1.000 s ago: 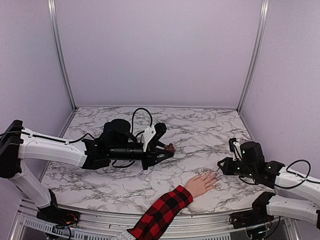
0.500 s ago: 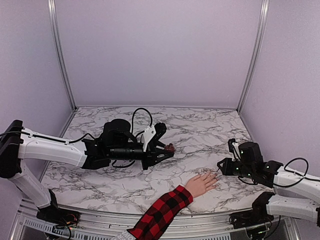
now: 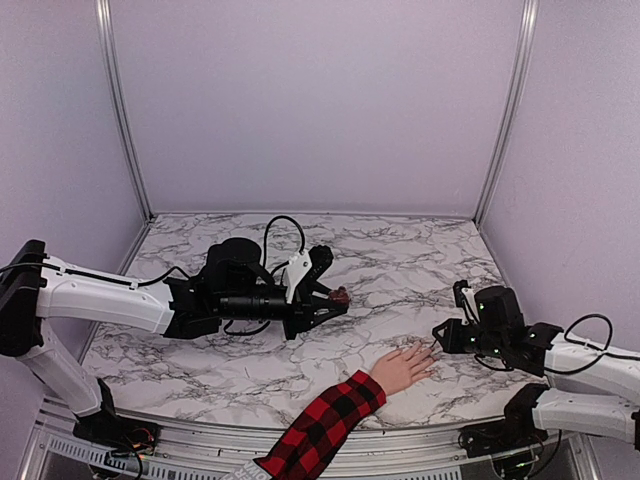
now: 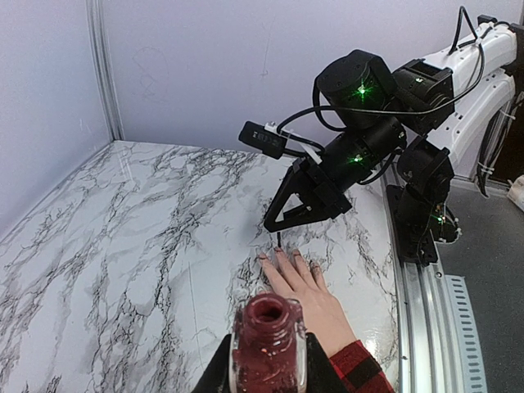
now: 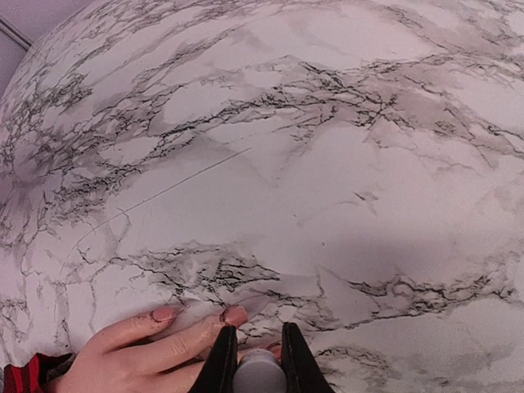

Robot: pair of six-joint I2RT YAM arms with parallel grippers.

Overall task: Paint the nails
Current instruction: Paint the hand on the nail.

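Note:
A pale hand (image 3: 403, 366) with a red-and-black plaid sleeve (image 3: 320, 425) lies flat on the marble table near the front edge. Its nails (image 5: 236, 314) show at the fingertips, some smeared dark red (image 4: 278, 251). My left gripper (image 3: 335, 300) is shut on an open dark-red polish bottle (image 4: 267, 344) and holds it above the table, left of the hand. My right gripper (image 3: 437, 332) is shut on the bottle's grey-white cap (image 5: 259, 372). The thin dark brush (image 4: 278, 239) points down just above the fingertips.
The marble table (image 3: 400, 270) is bounded by lilac walls with metal corner posts (image 3: 500, 110). A metal rail (image 3: 200, 450) runs along the front edge. The right arm's base (image 4: 422, 205) stands beyond the hand in the left wrist view.
My right gripper has crept a little left and down, closer to the fingertips. The left arm, the bottle and the hand have not moved.

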